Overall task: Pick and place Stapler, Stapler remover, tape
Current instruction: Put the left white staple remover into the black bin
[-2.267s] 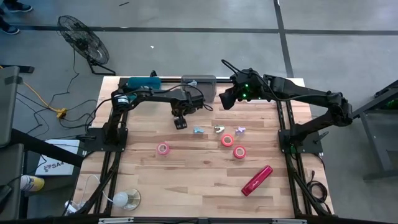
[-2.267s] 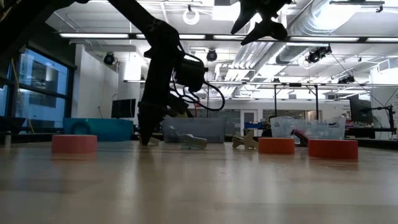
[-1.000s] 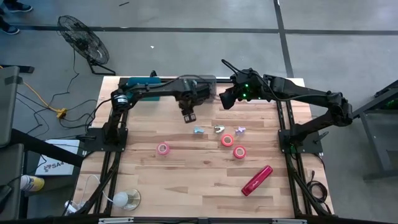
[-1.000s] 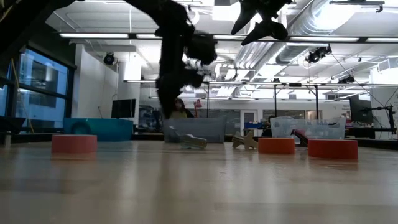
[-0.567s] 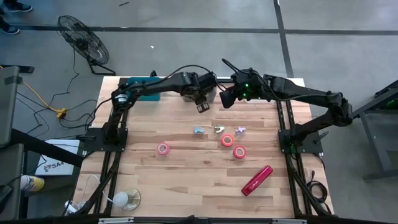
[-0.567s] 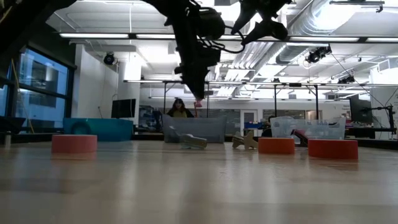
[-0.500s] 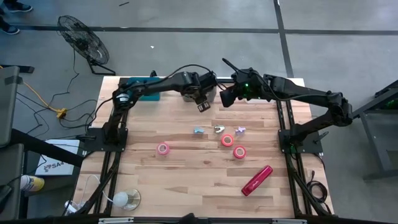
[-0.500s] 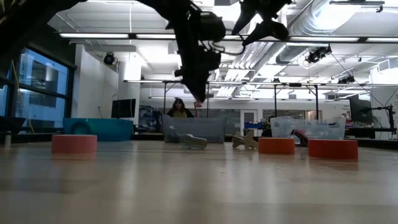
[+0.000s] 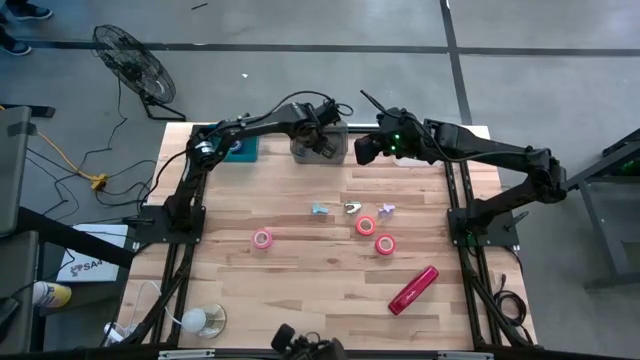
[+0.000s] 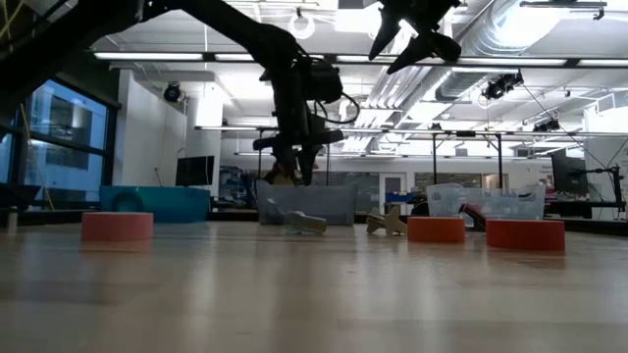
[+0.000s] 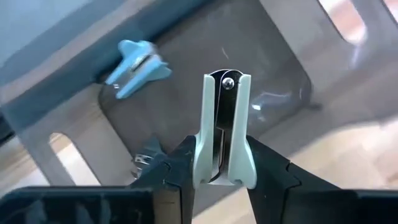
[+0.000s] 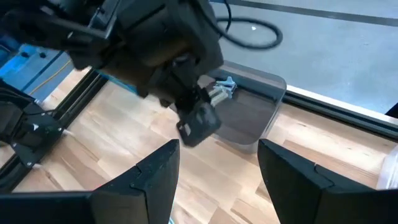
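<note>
A: Which step?

B: Drop-off of a staple remover. The pale mint-white claw-shaped staple remover [image 11: 222, 127] is pinched between the fingers of the left gripper [image 11: 221, 169], held over the grey translucent plastic bin [image 9: 318, 131] at the far edge of the tabletop, about mid-width. My read: next move is spreading the fingers so it falls in, staying inside the bin walls.

A: Anything in the bin?

B: One light-blue claw staple remover [image 11: 137, 60] lies on the bin floor, apart from the held one.

A: Left tool state?

B: Narrowly parted, clamped on the remover's sides; remover sticks out forward past the fingertips.

A: The rest of the task things?

B: The long slim bright-red stapler [image 9: 413, 289] lies on the tabletop toward the near right corner, untouched. Three pink-red tape rolls [image 9: 365, 225] and three small removers [image 9: 350, 208] sit mid-table, well apart from the bin. So most of the task is left, I judge.

A: Right arm?

B: The right gripper [image 12: 217, 168] hovers near the far edge, just right of the bin, fingers spread, holding nothing.
</note>
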Robot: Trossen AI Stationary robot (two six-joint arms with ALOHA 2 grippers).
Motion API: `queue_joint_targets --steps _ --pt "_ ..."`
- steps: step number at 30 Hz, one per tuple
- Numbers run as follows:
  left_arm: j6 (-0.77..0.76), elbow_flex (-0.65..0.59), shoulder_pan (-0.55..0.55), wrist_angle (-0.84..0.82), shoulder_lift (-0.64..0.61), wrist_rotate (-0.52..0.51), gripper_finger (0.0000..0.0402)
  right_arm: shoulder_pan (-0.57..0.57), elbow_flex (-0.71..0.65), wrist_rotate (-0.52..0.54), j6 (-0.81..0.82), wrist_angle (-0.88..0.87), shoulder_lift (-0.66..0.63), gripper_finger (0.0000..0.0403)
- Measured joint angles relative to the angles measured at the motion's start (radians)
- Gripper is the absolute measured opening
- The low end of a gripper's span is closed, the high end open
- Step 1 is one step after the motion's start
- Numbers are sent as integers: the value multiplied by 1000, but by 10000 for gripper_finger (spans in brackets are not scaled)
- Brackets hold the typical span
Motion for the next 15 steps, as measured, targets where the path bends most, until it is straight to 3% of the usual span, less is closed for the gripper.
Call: queue_joint_targets --steps 11,15 --pt "-87 0 89 -7 6 63 113 0 0 0 -32 -4 0 209" --pt "-87 1 119 -6 25 176 114 0 0 -3 -40 -4 0 209"
